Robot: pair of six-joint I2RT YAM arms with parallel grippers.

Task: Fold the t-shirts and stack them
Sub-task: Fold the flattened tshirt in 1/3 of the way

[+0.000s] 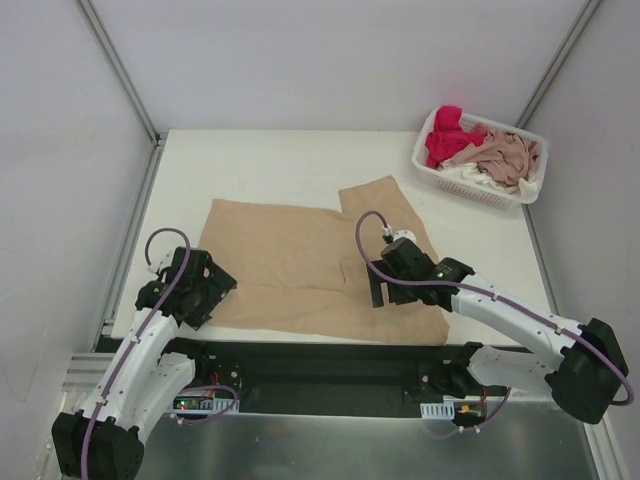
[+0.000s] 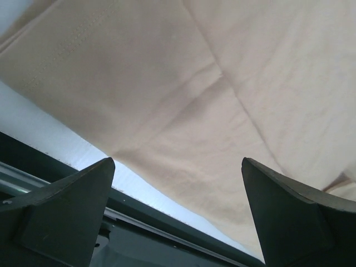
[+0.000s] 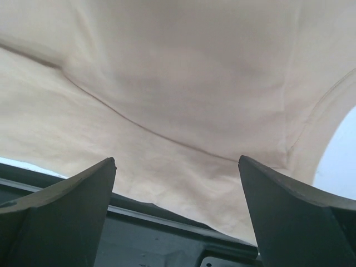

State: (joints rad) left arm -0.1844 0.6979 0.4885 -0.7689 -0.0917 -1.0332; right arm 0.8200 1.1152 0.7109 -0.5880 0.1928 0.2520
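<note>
A large tan-beige t-shirt (image 1: 300, 265) lies spread flat on the white table, one sleeve pointing to the far right. It fills the left wrist view (image 2: 183, 83) and the right wrist view (image 3: 178, 78). My left gripper (image 1: 212, 290) is open and empty, hovering at the shirt's near left corner. My right gripper (image 1: 385, 290) is open and empty over the shirt's near right part. A bright red-pink shirt (image 1: 448, 137), a dusty pink one (image 1: 508, 155) and a white one (image 1: 470, 175) lie crumpled in the basket.
A white plastic lattice basket (image 1: 430, 170) stands at the table's far right corner. The shirt's near hem reaches the table's front edge (image 2: 83, 150), with the dark metal frame (image 1: 320, 355) just below it. Grey rails run along the table's sides.
</note>
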